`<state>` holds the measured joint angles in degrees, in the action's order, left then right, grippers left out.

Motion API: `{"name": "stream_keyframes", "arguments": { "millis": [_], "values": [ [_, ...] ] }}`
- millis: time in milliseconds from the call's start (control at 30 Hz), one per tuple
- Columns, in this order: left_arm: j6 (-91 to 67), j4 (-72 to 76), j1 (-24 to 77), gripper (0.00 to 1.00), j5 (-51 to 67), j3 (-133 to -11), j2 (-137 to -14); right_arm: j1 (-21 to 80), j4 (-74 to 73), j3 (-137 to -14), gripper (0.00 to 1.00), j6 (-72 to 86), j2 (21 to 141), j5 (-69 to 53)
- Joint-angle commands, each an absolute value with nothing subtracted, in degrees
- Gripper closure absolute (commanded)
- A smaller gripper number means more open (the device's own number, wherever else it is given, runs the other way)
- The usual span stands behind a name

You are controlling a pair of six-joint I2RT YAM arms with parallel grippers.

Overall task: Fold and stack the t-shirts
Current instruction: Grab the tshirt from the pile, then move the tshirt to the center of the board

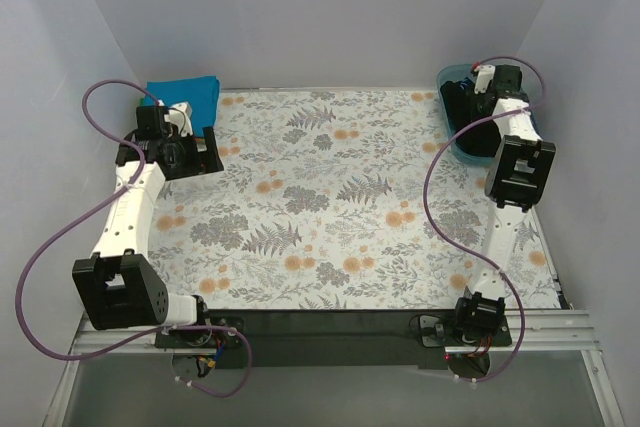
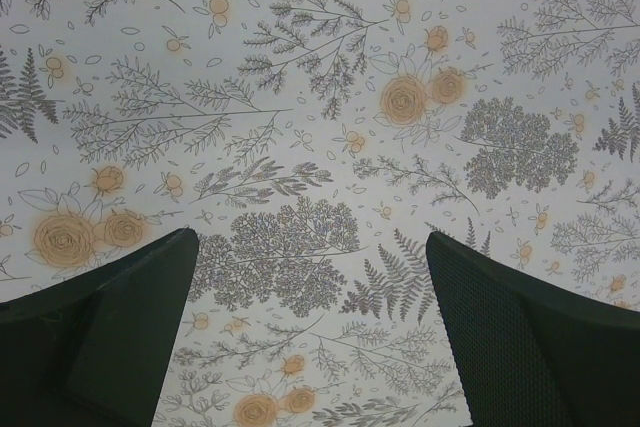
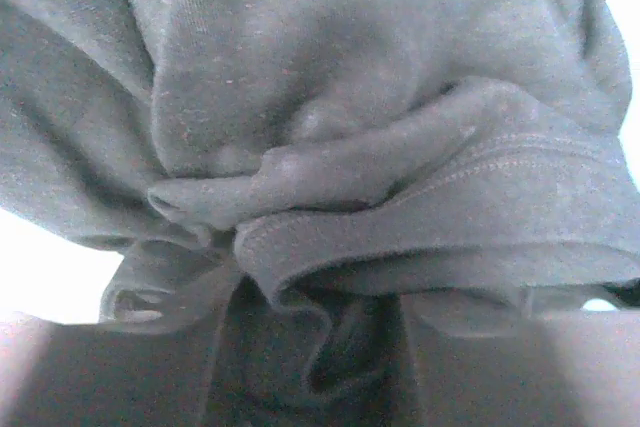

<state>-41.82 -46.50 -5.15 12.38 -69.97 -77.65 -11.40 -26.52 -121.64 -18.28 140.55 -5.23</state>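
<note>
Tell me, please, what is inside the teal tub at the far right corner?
A bunched black t-shirt, pinched by the right gripper. The right arm and this cloth cover the rest of the tub, so any shirts underneath cannot be seen.

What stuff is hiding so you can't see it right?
1. Top view: inside the tub, covered by the right arm.
2. Right wrist view: the black shirt fills the blurry picture, so whether the right jaws pinch it is unclear.
3. Top view: folds in the blue shirt, too small; the left arm covers one edge.
</note>
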Motion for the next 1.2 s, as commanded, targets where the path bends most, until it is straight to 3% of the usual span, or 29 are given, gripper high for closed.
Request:
{"name": "stream_keyframes", "arguments": {
  "millis": [0,33,67,300,533,833,967,1167],
  "values": [
    [-41.66,-47.90,-5.19,0.02,11.69,-73.47,-78.13,-12.57,-26.98,-122.34,0.80,-19.78,141.78,-5.00],
    [-41.66,-47.90,-5.19,0.02,11.78,-73.82,-78.31,-12.57,-26.98,-122.43,0.93,-19.69,141.16,-5.36],
    [-41.57,-47.99,-5.19,0.02,11.78,-74.52,-78.40,-12.57,-27.16,-122.61,0.99,-19.69,140.54,-5.54],
    [-41.66,-47.90,-5.19,0.02,14.58,-76.73,-79.19,-12.66,-26.28,-128.49,0.99,-18.99,129.04,-7.73],
    [-42.63,-46.76,-5.19,0.02,17.75,-78.57,-80.42,-12.66,-18.39,-129.29,0.99,-12.58,110.24,-14.93],
    [-42.71,-45.00,-5.19,0.02,18.19,-77.70,-78.40,-10.90,-6.34,-126.31,0.99,3.77,95.64,-33.30],
    [-42.54,-44.47,-5.27,0.02,17.76,-76.91,-76.38,-4.16,-5.80,-119.73,0.99,4.40,90.19,-37.00],
    [-41.84,-43.86,-5.27,0.02,17.23,-76.03,-73.66,10.52,-7.29,-96.71,0.99,-7.37,78.94,-33.76]
  ]
}}
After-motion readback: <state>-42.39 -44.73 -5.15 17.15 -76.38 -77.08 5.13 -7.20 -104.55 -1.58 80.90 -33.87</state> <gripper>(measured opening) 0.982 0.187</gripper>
